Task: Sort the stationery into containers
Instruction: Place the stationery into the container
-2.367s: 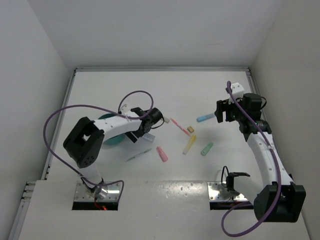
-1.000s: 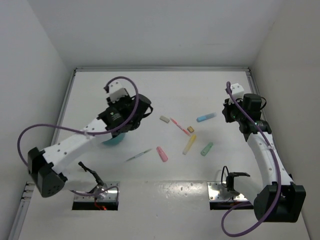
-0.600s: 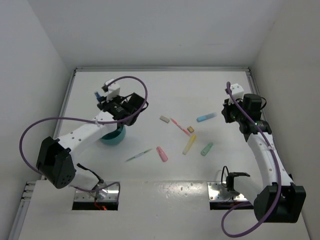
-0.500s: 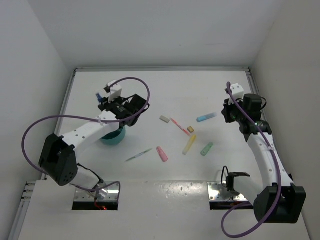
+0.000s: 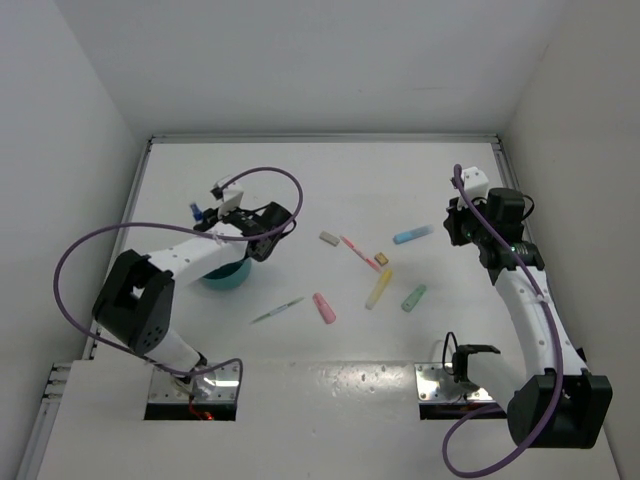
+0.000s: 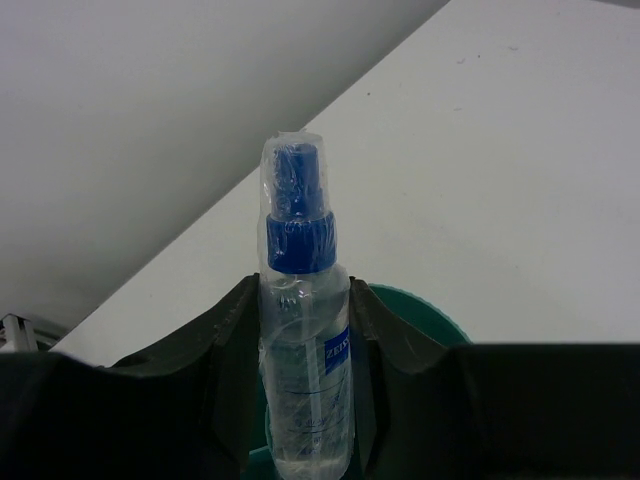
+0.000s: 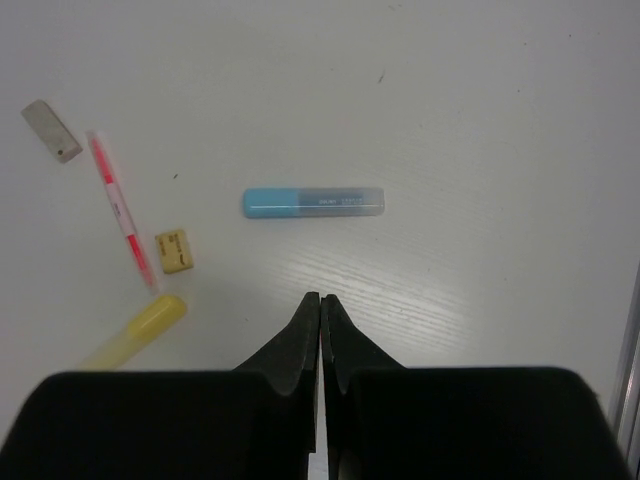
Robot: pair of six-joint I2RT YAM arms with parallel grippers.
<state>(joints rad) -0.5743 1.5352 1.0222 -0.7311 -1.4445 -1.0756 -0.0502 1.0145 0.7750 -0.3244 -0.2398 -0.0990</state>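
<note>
1. The left pincer [image 6: 305, 298] is clamped on the body of the blue-capped clear tube [image 6: 300, 350], with the cap pointing away from the wrist. In the wrist view the teal cup [image 6: 428, 312] lies behind the tube, its rim showing at the tube's 4 o'clock.
2. From above, the cup [image 5: 225, 274] sits toward 9 o'clock on the table [image 5: 330, 180], and the pincer hangs at about its 11 o'clock. The step in hand looks like dropping the tube into the cup.
3. The tube's lower end is hidden, so centre it over the opening by the rim, which should show evenly on both sides of the tube.
4. Lower it base first until the base is inside the cup. The tube looks tall for so small a cup, and a drop from height could tip the cup.
5. Part the fingers only slightly, then lift straight off so the cap is not snagged.
6. The right pincer [image 7: 320, 300] is pressed closed on nothing, with the blue marker [image 7: 313, 202] at 12 o'clock of its tips. It must spread before it can grasp the marker. It is well apart from the cup, so there is no conflict.
</note>
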